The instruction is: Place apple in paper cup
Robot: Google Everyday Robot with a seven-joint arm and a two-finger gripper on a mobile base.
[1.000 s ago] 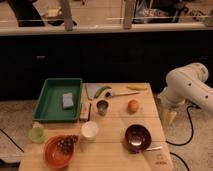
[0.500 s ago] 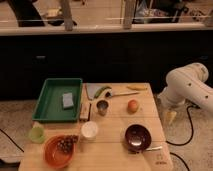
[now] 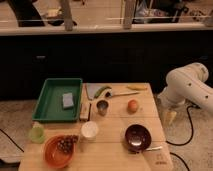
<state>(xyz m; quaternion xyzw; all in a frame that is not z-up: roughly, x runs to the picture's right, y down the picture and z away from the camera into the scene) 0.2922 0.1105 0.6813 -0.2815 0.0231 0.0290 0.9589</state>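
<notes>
Apple [image 3: 132, 105] rests on the wooden surface [image 3: 112, 152] just right of the small metal cup [image 3: 102, 106], apart from the white paper cup [image 3: 89, 130] standing nearer and to the left, while the pincer [image 3: 170, 117] hangs beyond the surface's right edge, its state impossible to tell.

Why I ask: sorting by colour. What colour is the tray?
The tray is green, camera view; the pincer hangs right of the table.

Smooth white rounded arm [image 3: 191, 86] with a pale claw [image 3: 170, 117] right of the table [image 3: 113, 126].
</notes>
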